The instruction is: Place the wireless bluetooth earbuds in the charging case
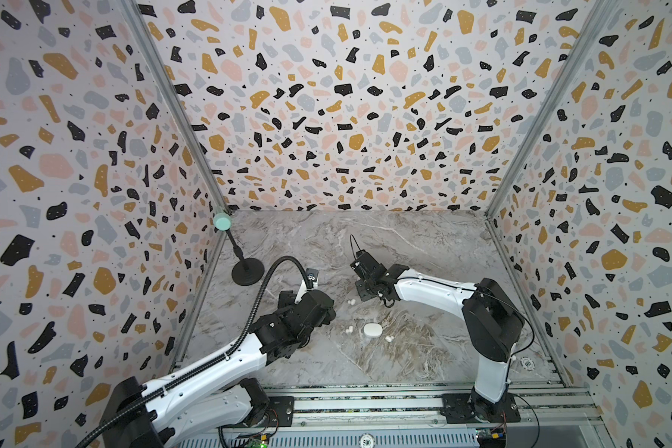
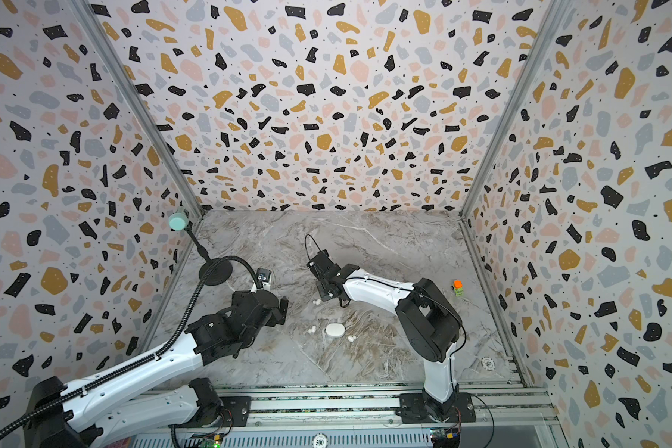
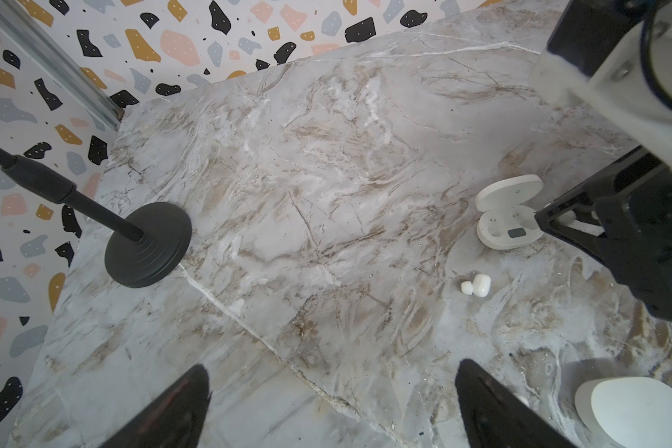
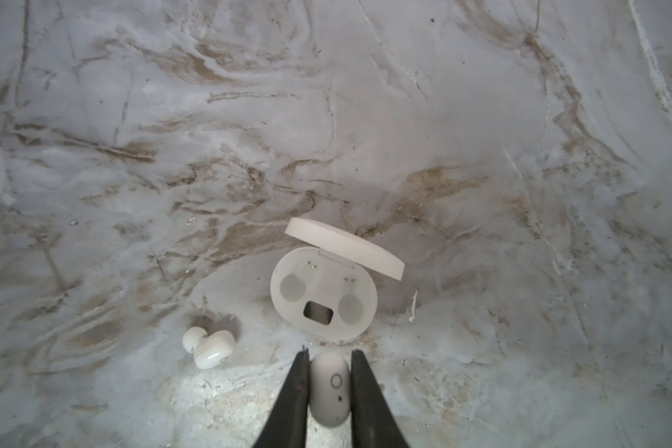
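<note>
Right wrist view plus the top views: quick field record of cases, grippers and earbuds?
open case: white oval plastic charging case, lid up, both wells empty
right gripper: shut on a tiny glossy white earbud, just short of the open case
loose earbud: white, on the grey marble table beside the open case, not touching it
left gripper: open, empty
closed case: second white oval case, lid shut
flanking earbuds: two more white ones, one on each side of the closed case

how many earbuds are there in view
4. One tiny glossy white earbud sits in the jaws of the right gripper; a second earbud lies beside the open white oval case; a third earbud and fourth earbud flank the closed white oval case. None seems hidden.
</note>
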Controlling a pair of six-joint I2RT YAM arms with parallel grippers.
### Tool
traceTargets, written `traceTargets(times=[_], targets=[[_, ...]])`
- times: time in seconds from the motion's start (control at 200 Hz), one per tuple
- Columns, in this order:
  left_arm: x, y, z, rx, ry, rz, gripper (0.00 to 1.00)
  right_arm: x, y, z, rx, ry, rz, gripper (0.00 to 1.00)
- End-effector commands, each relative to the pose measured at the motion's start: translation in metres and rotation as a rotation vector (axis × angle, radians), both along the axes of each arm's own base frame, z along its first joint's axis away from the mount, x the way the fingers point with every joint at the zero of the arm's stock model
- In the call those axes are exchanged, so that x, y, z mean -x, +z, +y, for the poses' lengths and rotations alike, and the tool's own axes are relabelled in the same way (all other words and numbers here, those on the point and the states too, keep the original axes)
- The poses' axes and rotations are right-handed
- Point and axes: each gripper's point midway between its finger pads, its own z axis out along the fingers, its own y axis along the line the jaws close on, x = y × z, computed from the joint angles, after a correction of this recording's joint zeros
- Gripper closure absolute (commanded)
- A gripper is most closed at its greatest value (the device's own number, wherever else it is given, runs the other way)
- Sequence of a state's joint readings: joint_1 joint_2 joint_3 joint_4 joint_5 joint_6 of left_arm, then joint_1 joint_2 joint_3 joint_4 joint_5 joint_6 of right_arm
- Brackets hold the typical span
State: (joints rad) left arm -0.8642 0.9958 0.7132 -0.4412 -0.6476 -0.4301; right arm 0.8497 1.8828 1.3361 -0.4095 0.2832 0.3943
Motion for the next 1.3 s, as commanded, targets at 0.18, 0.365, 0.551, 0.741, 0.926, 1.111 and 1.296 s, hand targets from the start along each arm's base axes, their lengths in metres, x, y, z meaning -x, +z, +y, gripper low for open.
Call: traceTargets(times=[0.18, 0.365, 0.551, 0.741, 0.926, 1.111, 1.296], targets=[[-0.003, -0.001, -0.001, 0.004, 0.0, -0.012, 0.0, -0.007, -0.003, -0.002, 0.018, 0.023, -0.016, 0.8], [-0.003, -0.001, -0.001, 0.004, 0.001, -0.012, 0.0, -0.01, -0.009, -0.006, 0.039, 0.019, -0.014, 0.8], [-0.003, -0.001, -0.001, 0.001, 0.001, -0.01, 0.0, -0.014, -0.012, -0.008, 0.045, 0.013, -0.013, 0.8], [-0.003, -0.002, -0.001, 0.0, 0.001, -0.009, 0.0, -0.018, -0.013, -0.01, 0.05, 0.009, -0.016, 0.8], [-0.003, -0.002, -0.001, -0.001, 0.002, -0.009, 0.0, -0.021, -0.016, -0.011, 0.059, 0.008, -0.016, 0.8], [-0.003, -0.002, -0.001, -0.003, 0.002, -0.01, 0.0, -0.024, -0.016, -0.011, 0.06, 0.006, -0.017, 0.8], [-0.003, -0.002, -0.001, -0.003, 0.002, -0.01, 0.0, -0.026, -0.016, -0.01, 0.059, 0.008, -0.018, 0.8]])
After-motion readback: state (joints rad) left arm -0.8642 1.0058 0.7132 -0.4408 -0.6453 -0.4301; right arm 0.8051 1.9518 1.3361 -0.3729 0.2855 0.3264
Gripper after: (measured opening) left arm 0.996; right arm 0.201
